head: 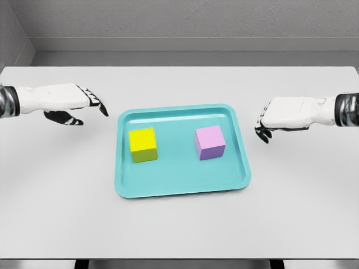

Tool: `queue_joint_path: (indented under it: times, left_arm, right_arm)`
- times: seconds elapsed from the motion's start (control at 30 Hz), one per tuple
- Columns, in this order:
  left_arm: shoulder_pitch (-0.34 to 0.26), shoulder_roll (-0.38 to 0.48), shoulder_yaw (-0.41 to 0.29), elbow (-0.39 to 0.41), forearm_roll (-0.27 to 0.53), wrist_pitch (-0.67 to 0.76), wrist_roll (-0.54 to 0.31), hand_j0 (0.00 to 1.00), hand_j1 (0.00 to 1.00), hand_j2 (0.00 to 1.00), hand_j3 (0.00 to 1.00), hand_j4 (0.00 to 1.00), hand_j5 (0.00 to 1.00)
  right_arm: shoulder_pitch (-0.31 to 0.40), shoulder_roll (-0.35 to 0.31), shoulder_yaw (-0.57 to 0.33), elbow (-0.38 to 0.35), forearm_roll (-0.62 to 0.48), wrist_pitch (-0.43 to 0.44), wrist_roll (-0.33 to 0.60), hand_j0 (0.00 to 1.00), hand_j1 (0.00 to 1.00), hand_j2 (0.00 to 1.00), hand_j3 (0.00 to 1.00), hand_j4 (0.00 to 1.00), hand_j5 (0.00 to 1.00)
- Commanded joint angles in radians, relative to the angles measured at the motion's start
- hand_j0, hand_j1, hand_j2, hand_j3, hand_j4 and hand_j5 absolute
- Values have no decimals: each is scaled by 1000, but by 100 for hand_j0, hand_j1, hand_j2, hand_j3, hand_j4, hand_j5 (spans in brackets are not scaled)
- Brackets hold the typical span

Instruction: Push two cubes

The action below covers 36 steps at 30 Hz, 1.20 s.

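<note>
A yellow cube (143, 144) sits on the left half of a teal tray (182, 188), and a pink cube (210, 142) sits on the right half. The two cubes are apart, with bare tray between them. My left hand (90, 106) hovers over the table just left of the tray, fingers relaxed and open, holding nothing. My right hand (263, 126) hangs just right of the tray with its fingers loosely spread and empty. Neither hand touches a cube or the tray.
The tray lies in the middle of a white table (56, 196). A grey wall runs behind the table's far edge.
</note>
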Motion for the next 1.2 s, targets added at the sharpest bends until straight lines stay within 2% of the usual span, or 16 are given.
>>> queue_joint_path:
  times: [0.0,0.07,0.2,0.37,0.5,0.57,0.67,0.77,0.93,1.07,1.17]
  left_arm:
    - [-2,-5,-33,4,-1,2,-4,38,38,38,38,38,38]
    - [-2,-3,-33,-22,-1,2,-4,33,33,33,33,33,33]
    - [-2,-22,-64,-24,-1,2,-4,26,26,26,26,26,26]
    - [2,-17,-107,-36,-3,2,-4,26,26,26,26,26,26]
    - [5,-28,-108,-37,-4,2,-4,26,26,26,26,26,26]
    - [6,-49,-137,-37,-10,2,-4,26,26,26,26,26,26]
    - [5,-57,-139,-37,-18,2,-4,26,26,26,26,26,26]
    - [5,-85,-143,-36,-18,2,-4,26,26,26,26,26,26]
    - [-2,-103,-143,-31,-33,2,-4,26,26,26,26,26,26]
    - [-3,-108,-145,-27,-37,2,-4,26,26,26,26,26,26]
    - [-3,-152,-145,-27,-80,2,-4,26,26,26,26,26,26]
  right_arm:
    - [-2,1,67,-21,52,2,0,0,0,0,0,0,0]
    - [0,-1,70,-39,55,2,0,0,0,0,0,0,0]
    - [-2,2,109,-44,84,2,0,0,0,0,0,0,0]
    - [-6,25,110,-47,87,2,0,3,3,3,3,3,3]
    - [-18,61,112,-45,99,2,0,3,3,3,3,3,3]
    - [-18,74,109,-25,110,2,0,3,3,3,3,3,3]
    - [-28,102,110,-5,111,2,0,3,3,3,3,3,3]
    - [-35,144,112,56,115,2,0,6,6,6,6,6,6]
    - [-43,173,121,104,127,2,0,8,8,8,8,8,8]
    - [-43,177,124,110,128,2,0,9,9,9,9,9,9]
    - [-43,190,126,122,142,2,0,9,9,9,9,9,9]
